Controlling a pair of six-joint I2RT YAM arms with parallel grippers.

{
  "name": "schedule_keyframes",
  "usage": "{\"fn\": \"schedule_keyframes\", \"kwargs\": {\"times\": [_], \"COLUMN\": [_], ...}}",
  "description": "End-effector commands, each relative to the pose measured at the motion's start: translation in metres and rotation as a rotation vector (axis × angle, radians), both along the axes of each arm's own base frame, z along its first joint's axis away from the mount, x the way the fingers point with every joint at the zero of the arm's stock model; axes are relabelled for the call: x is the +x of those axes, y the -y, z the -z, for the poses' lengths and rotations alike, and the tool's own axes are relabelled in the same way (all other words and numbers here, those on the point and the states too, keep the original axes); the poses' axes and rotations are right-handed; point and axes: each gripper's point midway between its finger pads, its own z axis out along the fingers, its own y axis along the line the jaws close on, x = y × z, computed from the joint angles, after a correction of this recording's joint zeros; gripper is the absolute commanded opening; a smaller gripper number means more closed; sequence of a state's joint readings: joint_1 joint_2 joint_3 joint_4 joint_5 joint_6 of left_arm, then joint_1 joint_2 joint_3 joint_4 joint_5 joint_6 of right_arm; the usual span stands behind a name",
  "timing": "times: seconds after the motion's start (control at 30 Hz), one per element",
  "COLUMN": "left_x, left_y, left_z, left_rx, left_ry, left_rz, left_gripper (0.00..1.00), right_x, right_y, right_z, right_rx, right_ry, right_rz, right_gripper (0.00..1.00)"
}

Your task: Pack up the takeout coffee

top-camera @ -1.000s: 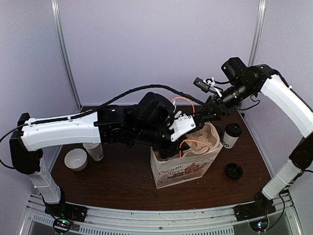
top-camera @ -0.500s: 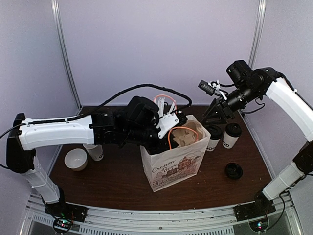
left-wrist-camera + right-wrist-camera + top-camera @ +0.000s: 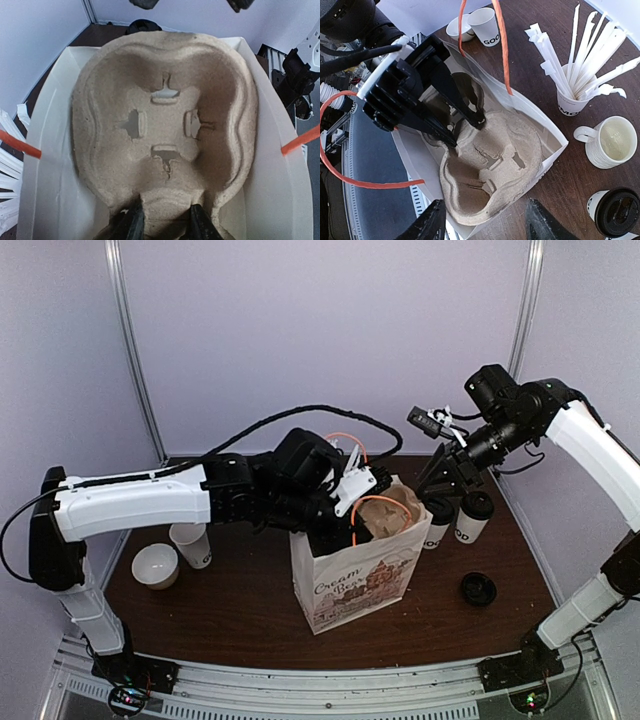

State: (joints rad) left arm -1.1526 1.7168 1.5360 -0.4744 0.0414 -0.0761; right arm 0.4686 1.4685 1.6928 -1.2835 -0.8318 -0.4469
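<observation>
Two lidded white coffee cups point(image 3: 437, 522) point(image 3: 473, 516) stand right of the white paper bag point(image 3: 350, 585); one shows in the right wrist view point(image 3: 615, 212). A brown pulp cup carrier point(image 3: 165, 115) sits in the bag's mouth, with empty wells, and also shows in the right wrist view point(image 3: 495, 165). My left gripper point(image 3: 166, 225) is shut on the carrier's middle, between its wells, reaching into the bag point(image 3: 345, 515). My right gripper point(image 3: 485, 230) is open and empty, hovering above the bag's right rim and the cups point(image 3: 440, 475).
A loose black lid point(image 3: 478, 588) lies at the right front. An unlidded printed cup point(image 3: 190, 545) and a small white bowl point(image 3: 155, 565) stand at the left. A cup of white sticks point(image 3: 572, 102) and a cream mug point(image 3: 607, 142) stand behind the bag. Orange bag handles point(image 3: 500, 45) stick up.
The bag has swung from tilted to upright and shifted left with the carrier sunk deeper. My left gripper keeps its hold. My right gripper stayed by the bag's rim.
</observation>
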Motion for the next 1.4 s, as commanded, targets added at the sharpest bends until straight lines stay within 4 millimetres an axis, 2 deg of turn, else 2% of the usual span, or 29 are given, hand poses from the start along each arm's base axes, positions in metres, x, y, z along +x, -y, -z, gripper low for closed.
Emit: {"fn": "schedule_keyframes", "kwargs": {"times": [0.0, 0.1, 0.3, 0.53, 0.6, 0.83, 1.07, 1.2, 1.37], "left_x": [-0.007, -0.013, -0.021, -0.020, -0.020, -0.023, -0.024, -0.023, -0.020], "left_y": [-0.010, -0.018, -0.035, -0.054, -0.055, -0.056, -0.062, -0.064, -0.070], "left_z": [0.011, 0.008, -0.016, -0.009, -0.010, -0.038, -0.029, -0.035, -0.041], "left_rx": [0.085, 0.095, 0.042, 0.087, 0.076, -0.050, -0.027, -0.043, -0.058], "left_ry": [-0.084, -0.112, -0.094, -0.091, -0.080, -0.048, -0.072, -0.071, -0.055], "left_rz": [-0.012, -0.013, -0.014, -0.064, -0.062, -0.060, -0.077, -0.088, -0.121], "left_gripper": [0.18, 0.18, 0.18, 0.17, 0.16, 0.15, 0.14, 0.14, 0.14], "right_x": [0.001, 0.001, 0.002, 0.003, 0.002, -0.007, -0.018, -0.025, -0.027], "right_y": [0.006, 0.007, 0.006, 0.004, 0.002, -0.009, -0.026, -0.037, -0.041], "right_z": [0.002, 0.003, 0.007, 0.007, 0.006, 0.005, 0.006, 0.007, 0.013], "right_rx": [-0.014, -0.008, -0.008, -0.002, 0.012, 0.032, 0.027, 0.021, -0.008], "right_ry": [0.016, 0.017, 0.013, 0.002, -0.005, -0.055, -0.075, -0.092, -0.089], "right_rz": [0.005, 0.008, 0.008, 0.001, -0.007, -0.058, -0.113, -0.153, -0.162], "right_gripper": [0.57, 0.57, 0.57, 0.57, 0.57, 0.57, 0.57, 0.57, 0.57]}}
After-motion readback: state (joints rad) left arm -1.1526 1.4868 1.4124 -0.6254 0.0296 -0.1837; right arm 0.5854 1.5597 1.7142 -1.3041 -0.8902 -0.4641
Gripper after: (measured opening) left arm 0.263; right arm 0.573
